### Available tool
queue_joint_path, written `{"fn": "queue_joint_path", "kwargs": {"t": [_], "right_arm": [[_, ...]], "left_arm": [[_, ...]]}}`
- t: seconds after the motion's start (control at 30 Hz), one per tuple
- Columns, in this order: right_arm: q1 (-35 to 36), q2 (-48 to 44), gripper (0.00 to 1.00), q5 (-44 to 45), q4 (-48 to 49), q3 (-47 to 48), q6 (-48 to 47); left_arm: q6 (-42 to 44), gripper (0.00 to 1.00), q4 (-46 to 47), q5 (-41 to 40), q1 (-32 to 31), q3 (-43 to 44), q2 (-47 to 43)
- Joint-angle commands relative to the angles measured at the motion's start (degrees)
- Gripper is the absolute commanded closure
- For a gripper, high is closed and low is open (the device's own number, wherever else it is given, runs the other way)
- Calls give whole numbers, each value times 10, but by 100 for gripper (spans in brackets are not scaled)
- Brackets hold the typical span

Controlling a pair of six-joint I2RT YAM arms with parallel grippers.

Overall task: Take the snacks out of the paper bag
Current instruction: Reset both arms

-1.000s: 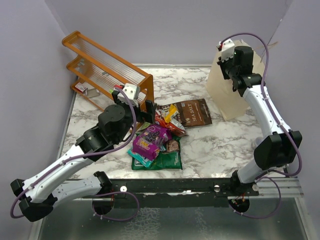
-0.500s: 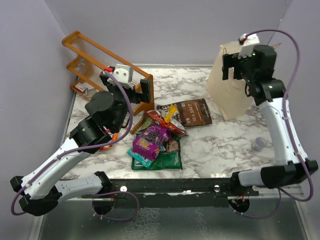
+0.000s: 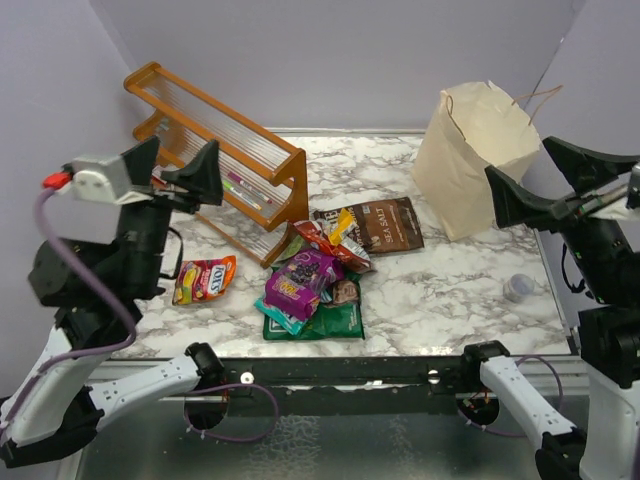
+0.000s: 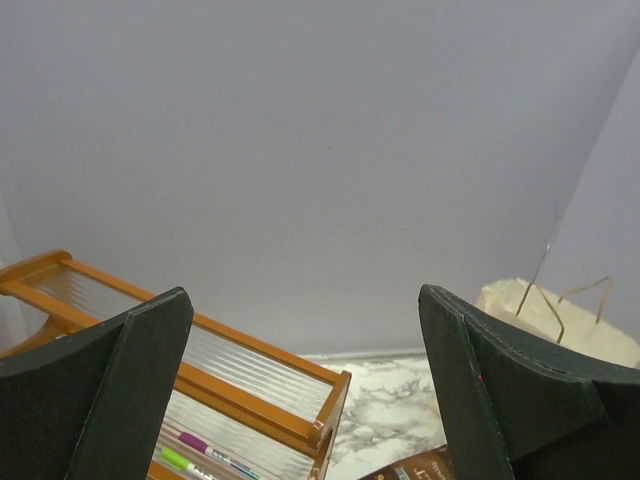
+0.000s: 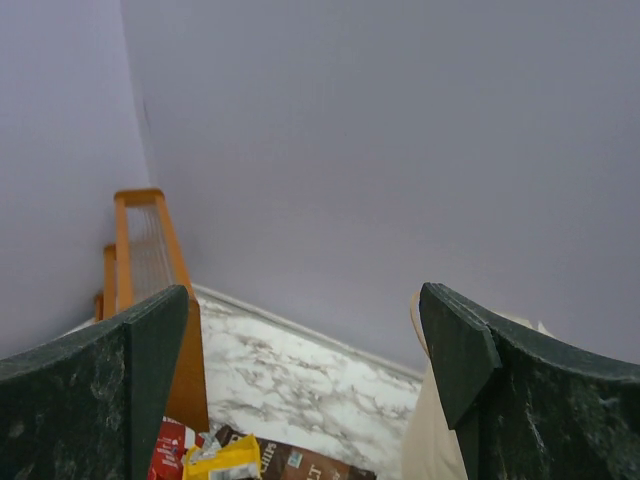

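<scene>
The beige paper bag [image 3: 475, 150] stands upright at the back right, also in the left wrist view [image 4: 560, 325] and the right wrist view [image 5: 435, 430]. Snacks lie on the table: a dark brown packet [image 3: 385, 225], a red-yellow one [image 3: 335, 238], a purple one [image 3: 298, 278], a green one [image 3: 322, 320] and, apart to the left, an orange-red candy bag [image 3: 205, 280]. My left gripper [image 3: 184, 142] [image 4: 303, 292] is raised high at the left, open and empty. At the right, my right gripper [image 3: 525, 165] [image 5: 303, 290] is also raised, open and empty, near the bag.
An orange wooden slatted rack [image 3: 215, 150] stands at the back left, with a pink and a green pen [image 4: 195, 452] on it. A small clear round cap [image 3: 517, 287] lies on the marble table [image 3: 440, 290] near the right edge. Purple walls close in three sides.
Both arms rose and drew back from the table. The right gripper left the bag's top and opened. The orange-red candy bag came into view.
</scene>
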Motion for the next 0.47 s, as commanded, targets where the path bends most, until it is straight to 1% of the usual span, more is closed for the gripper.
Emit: {"fn": "queue_joint_path", "kwargs": {"t": [0.0, 0.13, 0.33, 0.43], "right_arm": [[2, -25, 1, -31, 22, -16, 19], [2, -44, 1, 21, 22, -29, 21], [2, -41, 1, 98, 9, -31, 41], [2, -26, 1, 109, -17, -17, 31]], "left_arm": [[3, 1, -1, 1, 2, -3, -51], [-5, 1, -8, -6, 2, -14, -77], [-11, 1, -30, -11, 2, -7, -75], [-17, 1, -31, -6, 2, -5, -75]]}}
